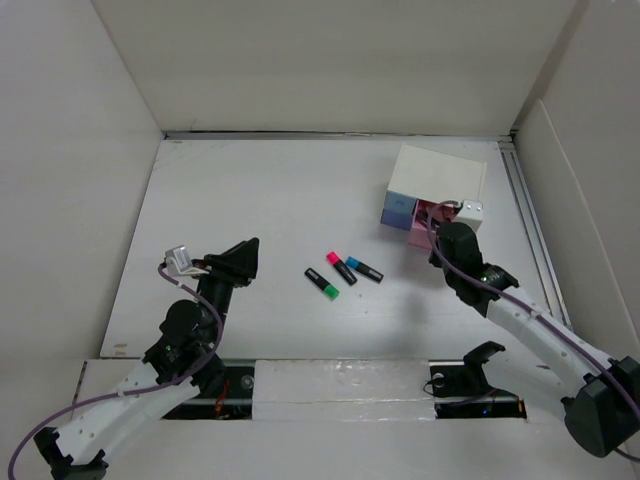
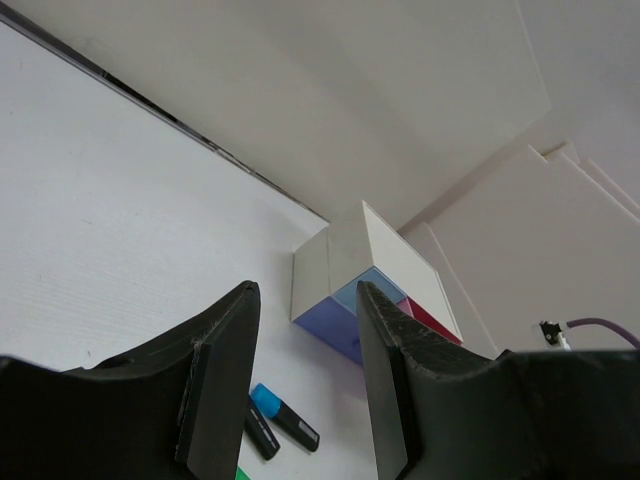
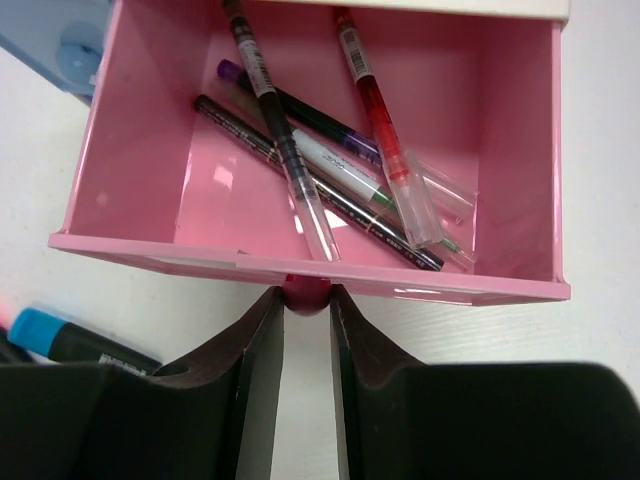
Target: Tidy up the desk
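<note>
Closest to the wrist lens, your right gripper (image 3: 306,305) has its two black fingers pressed from either side onto the small round pink knob (image 3: 307,293). It is a narrow pinch with nothing else in it.

Beneath everything lies the desk (image 1: 250,200), the large flat matte white tabletop walled by white panels, running from the arm bases to the far wall. At its far right stands the small white box (image 1: 435,175). Its glossy pink plastic drawer (image 3: 150,255) is drawn out toward you, and the pale blue drawer (image 3: 60,50) to its left sits further back.

Your left gripper (image 2: 307,300) hangs over the near left of the desk, jaws well apart and empty.

Three black-bodied highlighters lie loose mid-desk, left of the box: green-capped (image 1: 322,284), pink-capped (image 1: 340,267) and blue-capped (image 1: 364,269). Several slim pens (image 3: 330,170) lie crossed inside the pink drawer.

Keep the pinch centred on the knob, which looks small and smooth enough to slip free. Move level and straight along the drawer's own line, without lifting or twisting. The box looks light, so go slowly or it may slide or turn with the drawer. With the highlighters out, I judge the drawer is best left open.
</note>
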`<state>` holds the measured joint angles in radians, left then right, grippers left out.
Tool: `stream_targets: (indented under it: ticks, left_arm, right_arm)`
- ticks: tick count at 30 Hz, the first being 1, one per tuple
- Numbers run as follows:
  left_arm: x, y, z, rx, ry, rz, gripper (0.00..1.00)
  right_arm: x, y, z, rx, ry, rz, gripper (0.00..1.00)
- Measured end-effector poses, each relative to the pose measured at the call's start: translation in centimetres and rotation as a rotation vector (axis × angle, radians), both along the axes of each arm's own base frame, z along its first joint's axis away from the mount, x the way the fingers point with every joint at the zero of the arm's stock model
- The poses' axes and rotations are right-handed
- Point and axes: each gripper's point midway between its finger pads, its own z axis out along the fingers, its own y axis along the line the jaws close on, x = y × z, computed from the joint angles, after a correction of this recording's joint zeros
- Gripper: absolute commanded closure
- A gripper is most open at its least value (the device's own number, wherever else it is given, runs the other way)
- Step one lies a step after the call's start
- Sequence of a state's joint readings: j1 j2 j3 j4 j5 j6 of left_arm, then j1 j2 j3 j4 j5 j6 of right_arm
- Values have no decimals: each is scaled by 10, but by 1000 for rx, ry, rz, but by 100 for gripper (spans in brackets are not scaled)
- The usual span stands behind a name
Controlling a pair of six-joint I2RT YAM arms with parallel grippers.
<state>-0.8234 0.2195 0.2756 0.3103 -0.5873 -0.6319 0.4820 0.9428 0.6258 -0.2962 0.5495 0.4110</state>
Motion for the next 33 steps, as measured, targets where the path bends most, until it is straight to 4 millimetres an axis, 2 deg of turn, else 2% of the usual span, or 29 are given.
stream_targets:
  ticks: [5,13,29,33]
  left_arm:
    - [0,0,0,0,0,0,60]
    - [0,0,0,1,0,1,61]
    - [0,0,0,3,0,1,60]
    - [0,0,0,4,0,1,60]
  right_arm:
    - [7,-2,7,-12,-33,1,77]
    - [29,-8,-5,-46,-27,-28,79]
    - [103,-23,-1,-44,-93,-96,76]
    - [123,-23,-1,-14,-100,-93,71]
